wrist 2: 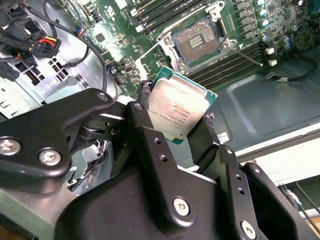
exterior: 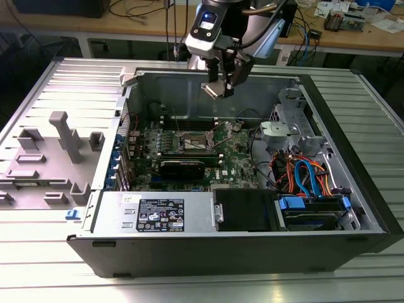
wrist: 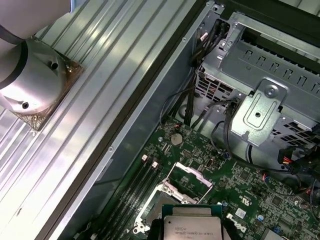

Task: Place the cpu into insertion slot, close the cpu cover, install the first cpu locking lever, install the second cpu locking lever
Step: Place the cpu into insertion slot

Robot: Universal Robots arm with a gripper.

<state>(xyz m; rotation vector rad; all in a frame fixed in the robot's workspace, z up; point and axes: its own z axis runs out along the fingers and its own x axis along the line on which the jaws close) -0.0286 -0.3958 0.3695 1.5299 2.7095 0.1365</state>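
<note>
Claw (wrist 2: pixel 177 104) pinches the cpu (wrist 2: pixel 184 112) by two opposite edges. The uncovered slot (wrist 2: pixel 200 42) lies beyond its fingertips, well apart.

the flat square metal cpu (wrist 2: pixel 177 107) is matt silver with a teal-green rim; the small square insertion slot (wrist 2: pixel 200 41) is dark inside a silver frame; the broad circuit board (wrist 2: pixel 112 30) is green.

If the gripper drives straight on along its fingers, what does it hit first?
Likely the green circuit board just beside the open insertion slot. The cpu, clamped in the gripper, leads and looks offset from the socket in the second wrist view. Depth is unclear.
</note>
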